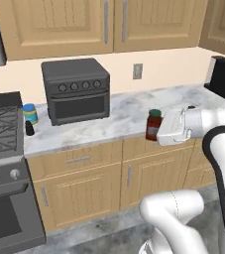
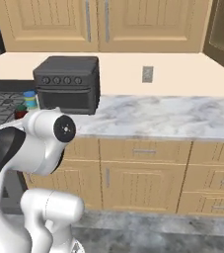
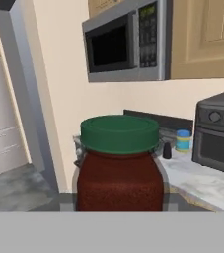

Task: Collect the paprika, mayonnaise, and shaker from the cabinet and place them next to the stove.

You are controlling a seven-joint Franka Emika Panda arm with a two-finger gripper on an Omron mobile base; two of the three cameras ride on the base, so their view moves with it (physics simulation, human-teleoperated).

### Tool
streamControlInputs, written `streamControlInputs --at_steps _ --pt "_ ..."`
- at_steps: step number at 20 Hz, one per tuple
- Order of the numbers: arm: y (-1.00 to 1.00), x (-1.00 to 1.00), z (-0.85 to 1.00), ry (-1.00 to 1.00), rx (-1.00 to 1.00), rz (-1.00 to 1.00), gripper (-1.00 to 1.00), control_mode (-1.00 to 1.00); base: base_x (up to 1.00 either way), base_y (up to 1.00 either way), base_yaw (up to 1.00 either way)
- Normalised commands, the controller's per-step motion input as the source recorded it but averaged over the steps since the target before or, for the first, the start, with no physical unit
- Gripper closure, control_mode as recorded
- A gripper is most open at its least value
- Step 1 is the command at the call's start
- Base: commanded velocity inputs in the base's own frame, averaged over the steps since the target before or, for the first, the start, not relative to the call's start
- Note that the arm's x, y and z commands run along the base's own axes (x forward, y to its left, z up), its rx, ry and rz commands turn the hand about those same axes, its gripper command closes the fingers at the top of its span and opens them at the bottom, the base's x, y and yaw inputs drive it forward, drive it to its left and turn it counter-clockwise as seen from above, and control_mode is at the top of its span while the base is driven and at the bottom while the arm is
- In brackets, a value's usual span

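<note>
While the white arm bends up from the lower right of the left base view and reaches level toward nine o'clock, its gripper (image 1: 156,130) is clenched on the paprika (image 1: 153,125), carrying it in front of the counter (image 1: 129,111) edge; the hand lies roughly horizontal, wrist at three o'clock, fingers hidden behind the jar. The paprika stands upright, long axis vertical, its green cap toward twelve o'clock and its dark red body below; in the hand view it sits close at six o'clock, cap level.

At the counter's nine o'clock end, just beside the stove (image 1: 2,129), stands the mayonnaise (image 1: 30,113), blue lid up; the shaker (image 1: 29,128) stands upright touching or just in front of it, at its six o'clock; in the hand view both appear at three o'clock of the held jar, beside the toaster oven (image 1: 76,90). The toaster oven rests on the counter at the mayonnaise's three o'clock; the cabinet (image 1: 54,25) doors above it hang closed; a microwave (image 3: 126,42) hangs at twelve o'clock in the hand view.
</note>
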Motion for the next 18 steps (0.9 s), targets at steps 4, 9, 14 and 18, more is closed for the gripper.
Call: streamControlInputs --at_steps 4,9,14,18 --pt "0.0 0.0 0.0 0.0 0.0 0.0 1.0 1.0 0.42 1.0 -0.11" --pt "0.0 0.0 0.0 0.0 0.0 0.0 1.0 1.0 0.59 0.88 -0.07" --pt "0.0 0.0 0.0 0.0 0.0 0.0 1.0 1.0 0.63 0.41 0.0" --pt "0.0 0.0 0.0 0.0 0.0 0.0 1.0 1.0 0.53 0.05 0.06"
